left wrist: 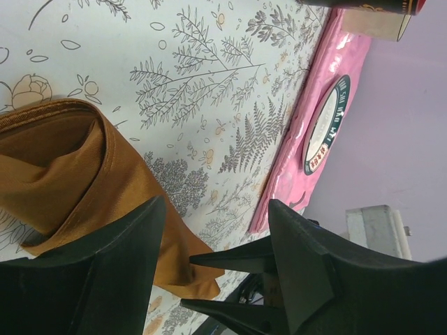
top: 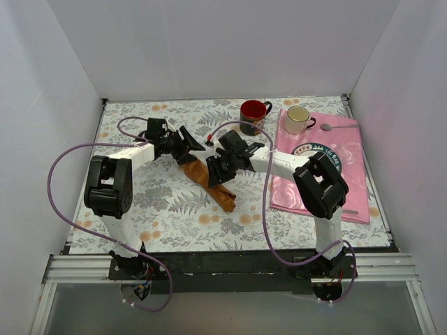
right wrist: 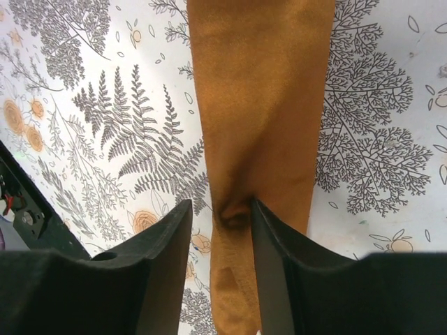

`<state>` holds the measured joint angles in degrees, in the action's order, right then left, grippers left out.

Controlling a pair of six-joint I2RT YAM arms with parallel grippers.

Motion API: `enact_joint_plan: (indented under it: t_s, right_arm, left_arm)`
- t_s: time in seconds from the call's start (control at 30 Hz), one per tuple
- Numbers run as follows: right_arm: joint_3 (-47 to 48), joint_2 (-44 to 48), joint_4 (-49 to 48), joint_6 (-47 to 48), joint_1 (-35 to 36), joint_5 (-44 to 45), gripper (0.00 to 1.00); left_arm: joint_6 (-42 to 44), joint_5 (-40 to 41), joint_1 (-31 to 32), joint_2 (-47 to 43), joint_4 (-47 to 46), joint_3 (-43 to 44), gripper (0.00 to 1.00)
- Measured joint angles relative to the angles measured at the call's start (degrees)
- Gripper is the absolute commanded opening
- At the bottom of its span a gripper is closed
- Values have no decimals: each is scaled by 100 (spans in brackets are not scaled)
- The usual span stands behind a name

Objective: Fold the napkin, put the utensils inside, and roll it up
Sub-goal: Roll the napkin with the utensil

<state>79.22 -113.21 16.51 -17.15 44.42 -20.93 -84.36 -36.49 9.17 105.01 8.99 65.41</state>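
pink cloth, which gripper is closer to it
Right. The right gripper is on the napkin, just left of the pink cloth; the left gripper is farther left, at the napkin's far end.

Left gripper (left wrist: pixel 216 206) spread wide, right gripper (right wrist: pixel 220 206) opening

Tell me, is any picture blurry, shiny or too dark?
Top external view: evenly lit and sharp, soft shadows only. Left wrist view: shine on the glossy pink cloth; the close black fingers look dark. Right wrist view: the rust-orange cloth napkin is crisp, with a small dark shadow at its pinched crease.
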Motion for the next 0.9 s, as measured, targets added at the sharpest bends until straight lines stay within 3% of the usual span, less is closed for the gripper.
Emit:
enact_joint_plan:
  t_s: [0.37, 0.53, 0.9]
  right_arm:
    - [-267, 601, 39, 59, 2, 107, 67]
    - [-610, 903, 87, 116, 0, 282, 68]
    - [-1150, 970, 142, 90, 114, 328, 49]
  left_arm:
    - [26, 4, 0, 0, 2, -136, 60]
    - [59, 4, 0, 0, 0, -142, 59]
    - [61, 4, 0, 0, 9, -142, 59]
